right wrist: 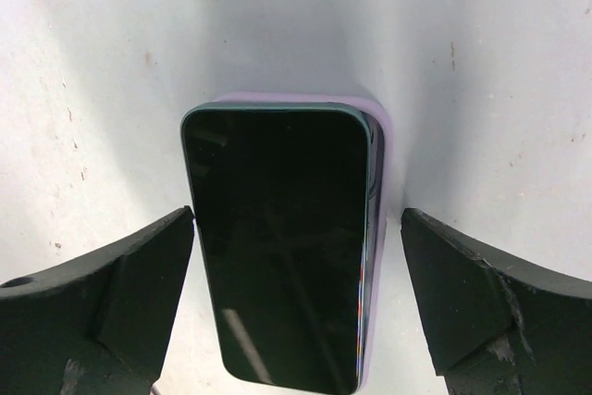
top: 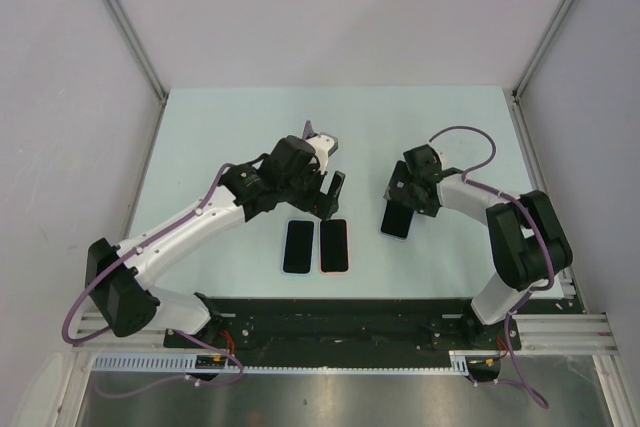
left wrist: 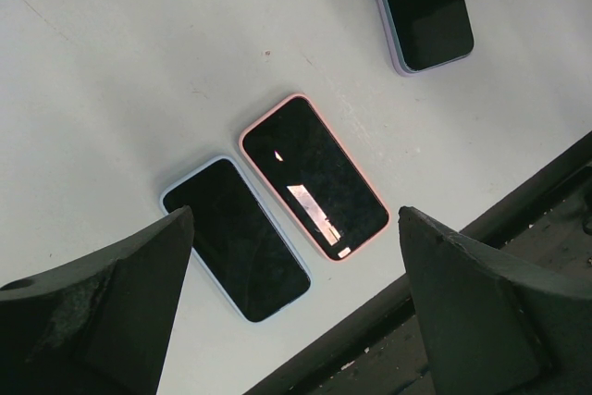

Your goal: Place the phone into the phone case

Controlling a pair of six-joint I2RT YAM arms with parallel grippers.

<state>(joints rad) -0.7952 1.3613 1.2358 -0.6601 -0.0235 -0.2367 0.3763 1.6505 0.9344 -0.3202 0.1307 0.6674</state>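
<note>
The right gripper (right wrist: 296, 215) had its jaws spread wide, one finger at 9 o'clock and one at 3 o'clock of the phone (right wrist: 277, 238). The phone lay screen-up on the purple case (right wrist: 378, 182) but not squarely in it, as a strip of case showed along its 3 o'clock side and 12 o'clock end. The left gripper (top: 328, 192) hung just as wide and held nothing above the table (top: 220, 137), and at its 6 o'clock a blue-cased phone (left wrist: 236, 238) and a pink-cased phone (left wrist: 314, 178) lay side by side, the pink one at 3 o'clock of the blue.
</note>
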